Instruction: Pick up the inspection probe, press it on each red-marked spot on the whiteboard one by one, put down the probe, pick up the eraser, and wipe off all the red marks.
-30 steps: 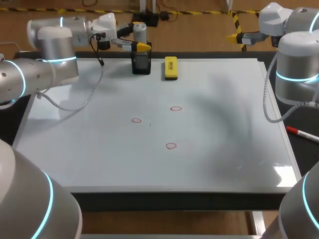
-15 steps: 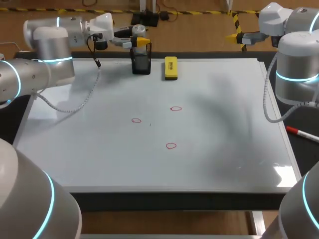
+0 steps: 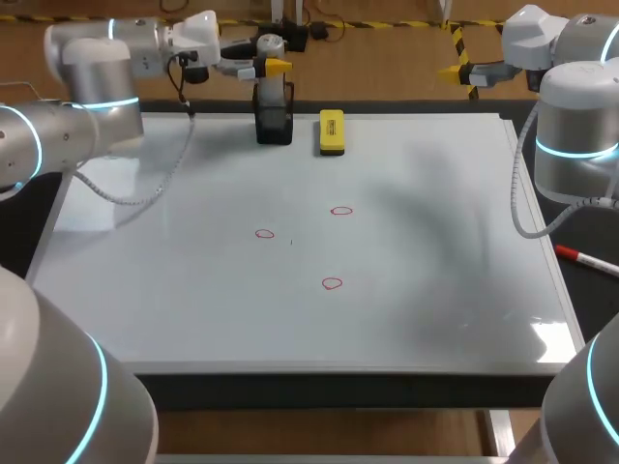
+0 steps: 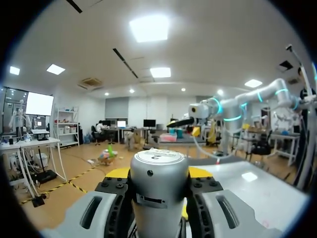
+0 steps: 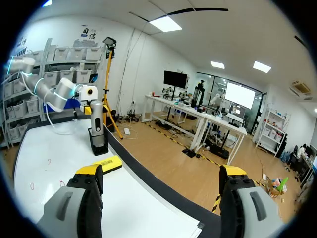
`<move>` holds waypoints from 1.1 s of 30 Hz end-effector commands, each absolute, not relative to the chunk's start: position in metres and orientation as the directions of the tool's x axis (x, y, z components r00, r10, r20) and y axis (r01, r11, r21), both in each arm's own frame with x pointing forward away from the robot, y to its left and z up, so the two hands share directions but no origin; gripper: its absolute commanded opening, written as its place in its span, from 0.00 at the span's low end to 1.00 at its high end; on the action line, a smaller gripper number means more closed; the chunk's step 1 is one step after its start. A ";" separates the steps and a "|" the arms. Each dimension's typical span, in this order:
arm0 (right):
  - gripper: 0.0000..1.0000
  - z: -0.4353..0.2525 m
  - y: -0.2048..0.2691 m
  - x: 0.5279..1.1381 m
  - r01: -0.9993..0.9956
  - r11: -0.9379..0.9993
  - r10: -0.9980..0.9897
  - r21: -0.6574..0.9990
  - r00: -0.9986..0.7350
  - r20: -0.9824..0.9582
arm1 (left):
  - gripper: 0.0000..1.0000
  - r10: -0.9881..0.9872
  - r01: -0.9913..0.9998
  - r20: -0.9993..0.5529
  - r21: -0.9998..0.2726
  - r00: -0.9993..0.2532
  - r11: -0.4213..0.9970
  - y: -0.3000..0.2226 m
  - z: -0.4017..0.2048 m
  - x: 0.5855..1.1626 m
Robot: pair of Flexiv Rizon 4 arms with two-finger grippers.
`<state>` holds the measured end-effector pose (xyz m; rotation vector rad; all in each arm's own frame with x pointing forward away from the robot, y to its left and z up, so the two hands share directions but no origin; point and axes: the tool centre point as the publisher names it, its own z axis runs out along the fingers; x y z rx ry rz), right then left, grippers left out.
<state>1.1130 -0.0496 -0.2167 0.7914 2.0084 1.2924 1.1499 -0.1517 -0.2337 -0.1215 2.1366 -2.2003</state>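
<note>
Head view: the left gripper [image 3: 271, 64] sits at the whiteboard's [image 3: 193, 290] far edge. It comes in from the left, fingers clamped on the inspection probe [image 3: 269, 45]. The probe stands upright, its silver cap on top, directly over the black holder [image 3: 274, 126]. I cannot tell whether its foot is clear of the holder. The yellow eraser [image 3: 331, 132] lies flat on the board just beside the holder, apart from it. Three red marks [image 3: 332, 283] sit near mid-board, spread in a loose triangle and well apart from the probe. The right gripper [image 3: 456, 70] is up past the board's far right corner, and its finger state is not clear from here. A red and white pen [image 3: 580, 257] lies off the board's right edge.

Left wrist view: the probe's [image 4: 159, 186] silver cap fills the gap between the fingers of the left gripper [image 4: 158, 173], with a yellow tip showing on either side of it - gripped from both sides. The whiteboard [image 4: 262, 196] lies beyond.

Right wrist view: the right gripper's [image 5: 161, 173] fingers stand wide apart with nothing between them. The eraser [image 5: 108, 163] lies on the whiteboard [image 5: 64, 148] beside one yellow tip. Further ahead the probe [image 5: 96, 118] stands upright on the holder [image 5: 99, 144]. The red marks [image 5: 48, 161] are off to the side, further across the board.
</note>
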 end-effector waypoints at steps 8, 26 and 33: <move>1.00 -0.217 -0.050 1.113 0.155 0.344 0.755 0.926 -0.632 -0.175 | 0.00 -0.103 -0.015 0.018 -1.000 -0.995 -0.027 -0.151 -0.204 1.152; 1.00 -0.217 -0.050 1.113 0.155 0.344 0.755 0.926 -0.632 -0.175 | 0.00 -0.146 -0.010 0.018 -0.998 -0.989 -0.057 -0.137 -0.155 1.155; 1.00 -0.217 -0.050 1.113 0.155 0.344 0.755 0.926 -0.632 -0.175 | 0.00 -0.146 0.007 0.007 -0.996 -0.989 -0.093 -0.124 -0.132 1.146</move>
